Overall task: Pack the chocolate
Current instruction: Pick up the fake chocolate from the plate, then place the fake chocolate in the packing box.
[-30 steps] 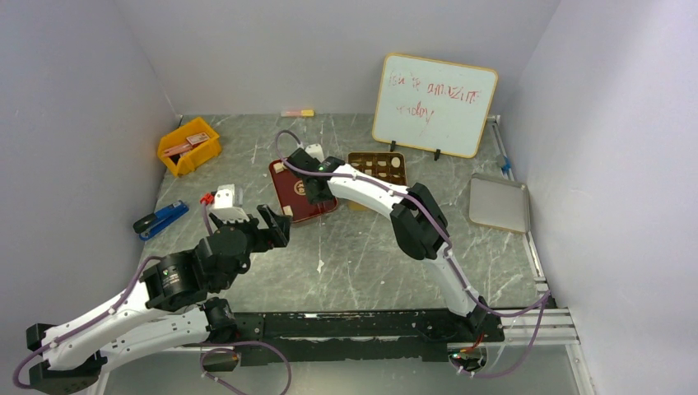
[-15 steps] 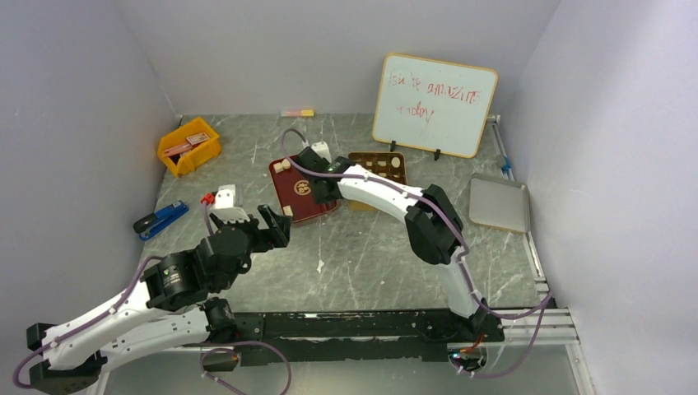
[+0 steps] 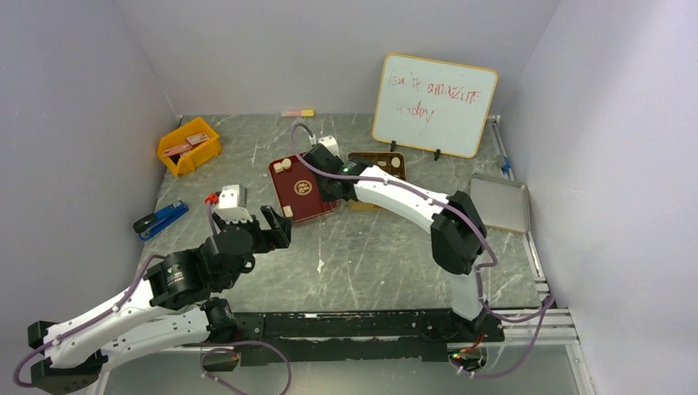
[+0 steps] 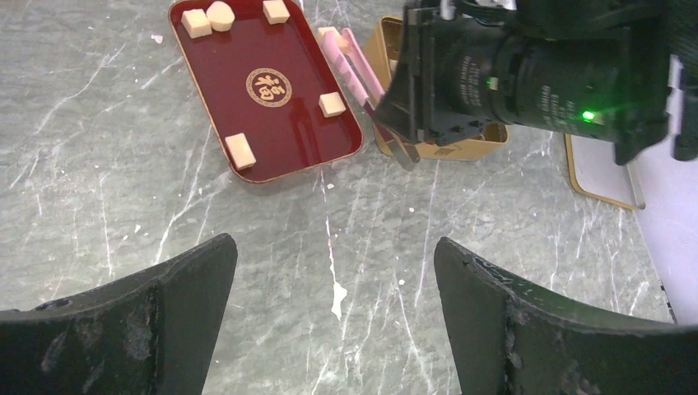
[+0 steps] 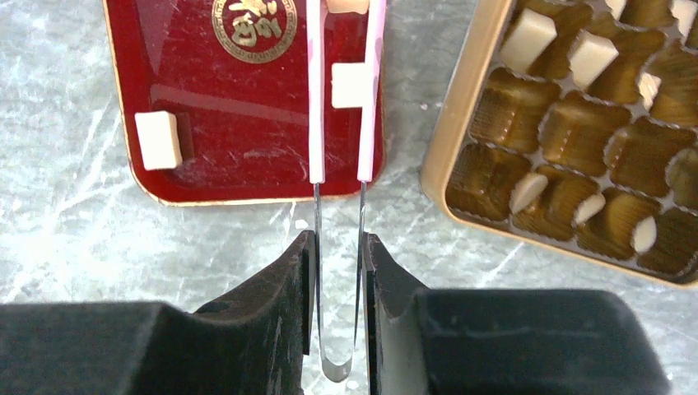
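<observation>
Chocolate (image 4: 240,151) is showing as small pale tan cubes with matte faces. At the left, one yellow bin (image 3: 189,146) and one blue stapler (image 3: 160,219) are lying well apart from the tray. The left gripper (image 4: 333,263) is hovering over the marbled table (image 4: 99,164), its fingers spread wide and gripping nothing. Five cubes are lying on the one dark red tray (image 4: 280,140), three at its far end and two nearer. The right gripper (image 5: 339,247) is pinching one pair of pink-armed tweezers (image 5: 316,123), whose arms are framing one cube and crossing the tray's edge. At least six more cubes are sitting in the cups of the gold tin (image 5: 461,107) just beside it. One whiteboard (image 3: 435,103) is standing behind, and one silver lid (image 3: 499,203) is lying farther right.
</observation>
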Controlling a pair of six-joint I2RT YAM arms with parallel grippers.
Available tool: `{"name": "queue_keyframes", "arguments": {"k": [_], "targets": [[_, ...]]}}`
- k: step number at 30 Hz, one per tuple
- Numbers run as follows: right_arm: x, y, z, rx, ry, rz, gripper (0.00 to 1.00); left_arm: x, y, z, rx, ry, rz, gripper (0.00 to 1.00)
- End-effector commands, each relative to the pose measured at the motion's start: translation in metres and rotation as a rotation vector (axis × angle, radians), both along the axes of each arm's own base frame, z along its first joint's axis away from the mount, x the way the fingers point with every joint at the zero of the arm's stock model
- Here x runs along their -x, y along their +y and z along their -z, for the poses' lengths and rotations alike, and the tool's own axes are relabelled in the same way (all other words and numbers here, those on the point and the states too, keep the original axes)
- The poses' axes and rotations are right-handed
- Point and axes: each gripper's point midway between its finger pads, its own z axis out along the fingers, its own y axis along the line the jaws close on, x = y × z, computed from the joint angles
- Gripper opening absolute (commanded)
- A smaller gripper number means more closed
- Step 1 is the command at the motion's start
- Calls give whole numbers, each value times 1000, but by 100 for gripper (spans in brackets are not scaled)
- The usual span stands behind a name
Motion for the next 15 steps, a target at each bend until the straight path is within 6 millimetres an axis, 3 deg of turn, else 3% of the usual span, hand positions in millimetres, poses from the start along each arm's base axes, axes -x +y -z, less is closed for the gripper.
{"name": "queue_keyframes", "arguments": {"k": [1, 15], "targets": [[6, -12, -48, -65, -98, 9, 0, -1, -1, -10, 34, -11, -16, 94], [49, -76, -68, -58, -126, 43, 0, -3, -7, -5, 28, -2, -8, 94]]}}
